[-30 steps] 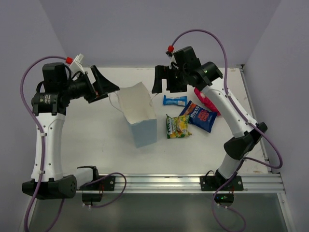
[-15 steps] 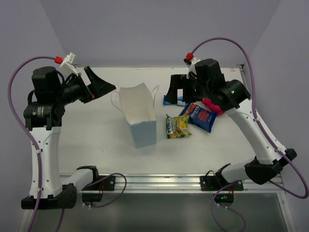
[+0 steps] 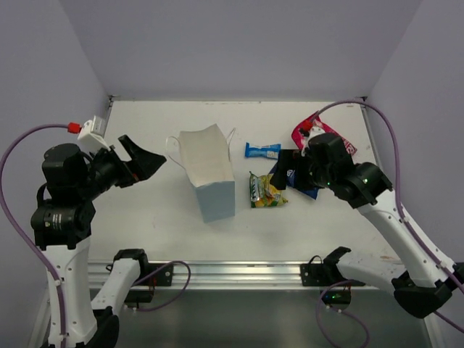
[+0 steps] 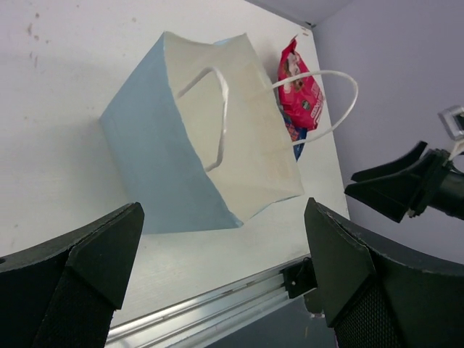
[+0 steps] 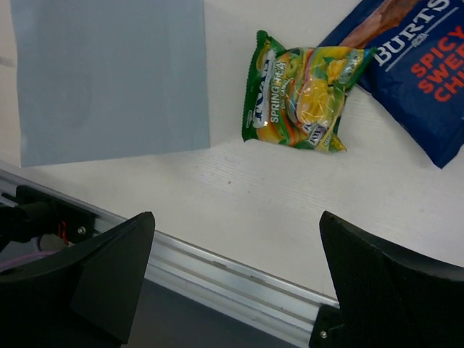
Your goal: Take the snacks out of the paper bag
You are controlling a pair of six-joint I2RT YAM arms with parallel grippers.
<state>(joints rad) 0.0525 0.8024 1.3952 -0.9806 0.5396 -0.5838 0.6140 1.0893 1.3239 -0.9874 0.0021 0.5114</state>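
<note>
The paper bag (image 3: 209, 174) stands upright, and its white inside shows no packet (the deepest corner is hidden). Right of the bag lie the blue-white bar (image 3: 262, 151), yellow-green packet (image 5: 297, 101), dark blue packet (image 5: 413, 80) and red-pink pouch (image 4: 299, 90). The left gripper (image 3: 147, 154), left of the bag, and the right gripper (image 5: 235, 216) both gape wide, empty. A last check seems due: look straight down the bag's mouth, clear of the string handles (image 4: 217, 109).
</note>
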